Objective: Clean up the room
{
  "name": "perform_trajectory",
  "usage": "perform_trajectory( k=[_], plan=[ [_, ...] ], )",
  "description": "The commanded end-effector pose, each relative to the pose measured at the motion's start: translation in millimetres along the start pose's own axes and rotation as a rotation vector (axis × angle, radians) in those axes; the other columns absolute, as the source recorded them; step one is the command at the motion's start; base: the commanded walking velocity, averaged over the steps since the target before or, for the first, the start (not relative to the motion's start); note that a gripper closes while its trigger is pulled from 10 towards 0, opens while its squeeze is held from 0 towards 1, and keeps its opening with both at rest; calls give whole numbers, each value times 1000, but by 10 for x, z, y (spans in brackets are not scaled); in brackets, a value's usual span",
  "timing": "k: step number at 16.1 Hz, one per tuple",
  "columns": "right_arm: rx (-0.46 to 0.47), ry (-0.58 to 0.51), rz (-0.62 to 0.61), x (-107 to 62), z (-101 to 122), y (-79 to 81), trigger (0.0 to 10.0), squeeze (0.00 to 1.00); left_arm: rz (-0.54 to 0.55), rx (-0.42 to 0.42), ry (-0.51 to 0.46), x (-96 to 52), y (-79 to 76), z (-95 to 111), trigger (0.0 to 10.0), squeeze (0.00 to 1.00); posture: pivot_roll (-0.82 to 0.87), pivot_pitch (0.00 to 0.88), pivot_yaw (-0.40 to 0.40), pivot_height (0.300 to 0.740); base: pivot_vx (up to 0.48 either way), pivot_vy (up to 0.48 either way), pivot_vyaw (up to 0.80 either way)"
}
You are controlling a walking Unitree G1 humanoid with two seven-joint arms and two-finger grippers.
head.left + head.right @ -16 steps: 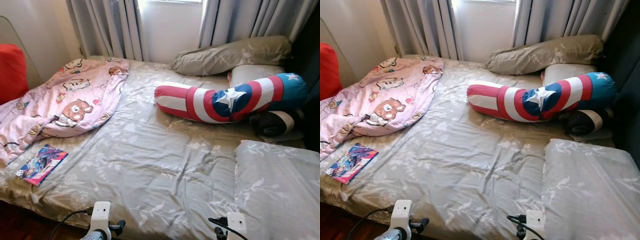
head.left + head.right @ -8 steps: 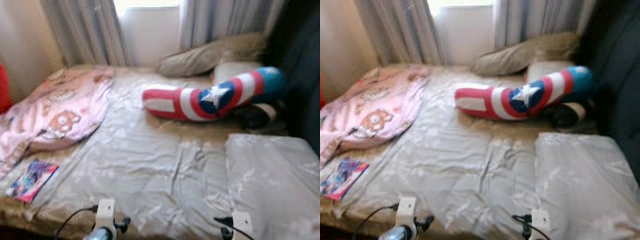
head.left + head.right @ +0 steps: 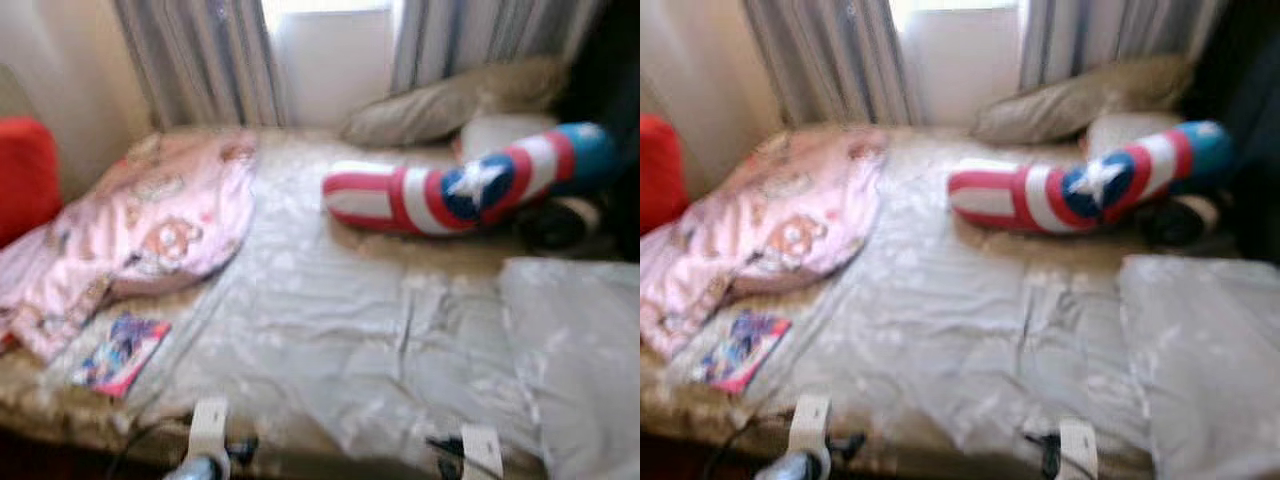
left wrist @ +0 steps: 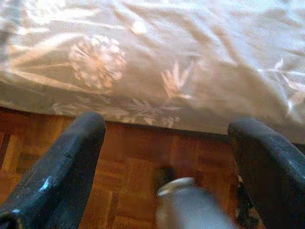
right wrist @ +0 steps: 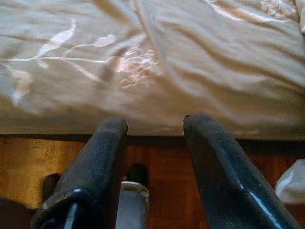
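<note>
Nearby, comic book (image 3: 118, 354) lies on bed (image 3: 330, 330), left front corner, beside pink blanket (image 3: 140, 235). Left gripper (image 4: 167, 167) and right gripper (image 5: 155, 157) hang low at bed's edge over wooden floor (image 4: 128, 157), fingers parted, empty.

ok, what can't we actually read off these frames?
- Book cover: head views are motion-blurred, so no title or picture detail.
- Dark object under the striped pillow: partly hidden by the pillow and blurred, so it can't be identified.
- Red cushion: cut off by the left edge.
- Floor under the bed: shaded in the wrist views.
</note>
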State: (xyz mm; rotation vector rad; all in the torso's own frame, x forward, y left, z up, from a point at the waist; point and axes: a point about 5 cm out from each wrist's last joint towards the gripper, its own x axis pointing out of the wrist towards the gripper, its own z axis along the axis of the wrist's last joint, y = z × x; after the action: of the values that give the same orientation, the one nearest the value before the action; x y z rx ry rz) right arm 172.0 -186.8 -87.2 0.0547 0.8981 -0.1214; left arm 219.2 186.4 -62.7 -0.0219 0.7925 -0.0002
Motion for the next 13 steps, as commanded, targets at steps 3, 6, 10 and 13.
perform_trajectory(
  k=[3,6,10,13],
  plan=[
    [-8,-2,26,13,29,105,10000,0,34,9,16,-21,129,-25,10000,0,-17,0,12,740,0,480,0],
    [-8,-2,29,13,27,115,10000,0,35,9,17,-22,137,-24,10000,0,-18,0,14,740,0,480,0],
    [-8,0,25,14,29,120,10000,0,37,11,17,-23,151,-18,10000,0,-18,0,16,740,0,480,0],
    [-7,2,24,12,22,111,10000,0,34,12,19,-22,145,-20,10000,0,-19,0,16,740,0,480,0]
  ],
)
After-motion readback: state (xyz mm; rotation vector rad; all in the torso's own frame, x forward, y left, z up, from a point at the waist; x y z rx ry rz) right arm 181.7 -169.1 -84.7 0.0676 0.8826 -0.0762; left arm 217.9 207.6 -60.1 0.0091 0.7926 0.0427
